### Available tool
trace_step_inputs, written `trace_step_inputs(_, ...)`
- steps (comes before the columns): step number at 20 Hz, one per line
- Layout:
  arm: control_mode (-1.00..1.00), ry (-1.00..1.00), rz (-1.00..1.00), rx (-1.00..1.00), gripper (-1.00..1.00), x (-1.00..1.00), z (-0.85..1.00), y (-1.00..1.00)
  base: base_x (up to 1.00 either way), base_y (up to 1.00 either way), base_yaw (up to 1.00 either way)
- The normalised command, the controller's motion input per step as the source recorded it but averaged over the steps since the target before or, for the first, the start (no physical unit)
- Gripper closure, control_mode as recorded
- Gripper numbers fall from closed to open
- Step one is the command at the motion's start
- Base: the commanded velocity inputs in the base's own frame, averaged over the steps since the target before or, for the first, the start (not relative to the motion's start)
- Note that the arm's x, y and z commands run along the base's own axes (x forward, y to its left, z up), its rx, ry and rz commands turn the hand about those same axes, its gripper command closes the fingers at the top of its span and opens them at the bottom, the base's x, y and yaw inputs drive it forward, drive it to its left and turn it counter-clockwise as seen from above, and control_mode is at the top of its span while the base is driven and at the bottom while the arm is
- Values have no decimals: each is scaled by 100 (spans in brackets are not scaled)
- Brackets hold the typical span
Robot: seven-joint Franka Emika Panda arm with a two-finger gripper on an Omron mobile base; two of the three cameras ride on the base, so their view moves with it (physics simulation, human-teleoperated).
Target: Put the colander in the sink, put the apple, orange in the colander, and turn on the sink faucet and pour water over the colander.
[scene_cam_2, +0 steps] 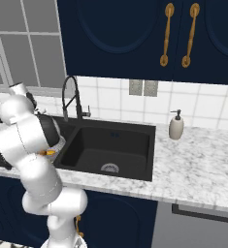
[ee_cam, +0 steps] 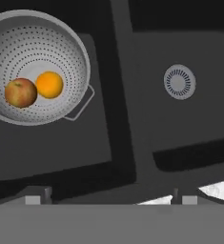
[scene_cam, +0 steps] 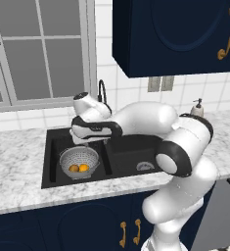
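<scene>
The silver colander [scene_cam: 79, 160] sits in the left basin of the black sink [scene_cam: 131, 147]. Inside it lie the apple [scene_cam: 74, 168] and the orange [scene_cam: 84, 167], side by side and touching. My gripper [scene_cam: 83, 142] hangs open and empty high above the sink, toward its front edge. In the hand view the colander [ee_cam: 37, 43] is at the upper left with the apple [ee_cam: 21, 92] and orange [ee_cam: 49, 84], and the fingertips [ee_cam: 37, 198] stand wide apart over the sink's divider [ee_cam: 118, 95]. The black sink faucet [scene_cam: 103, 90] rises behind the hand. The water is out of view.
The right basin [scene_cam_2: 110, 145] holds just its steel drain [ee_cam: 179, 81]. A beige soap pump bottle [scene_cam_2: 176, 126] stands on the marble counter [scene_cam_2: 198, 160] to the right of the sink. The faucet [scene_cam_2: 72, 99] arches over the back rim. Dark blue wall cabinets [scene_cam: 175, 34] hang above.
</scene>
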Motion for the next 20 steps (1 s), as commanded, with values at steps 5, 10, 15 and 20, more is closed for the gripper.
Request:
trace_step_inputs(5, -100, -41, 0, 0, -100, -1, 55, -53, 0, 0, 0)
trace_step_inputs(10, -100, -23, 4, 4, -100, 9, 45, -50, 0, 0, 0)
trace_step_inputs(15, -100, 0, 7, 13, -100, 26, 40, -39, 0, 0, 0)
trace_step_inputs(20, -100, 0, 24, 22, -100, 65, 14, -24, 0, 0, 0)
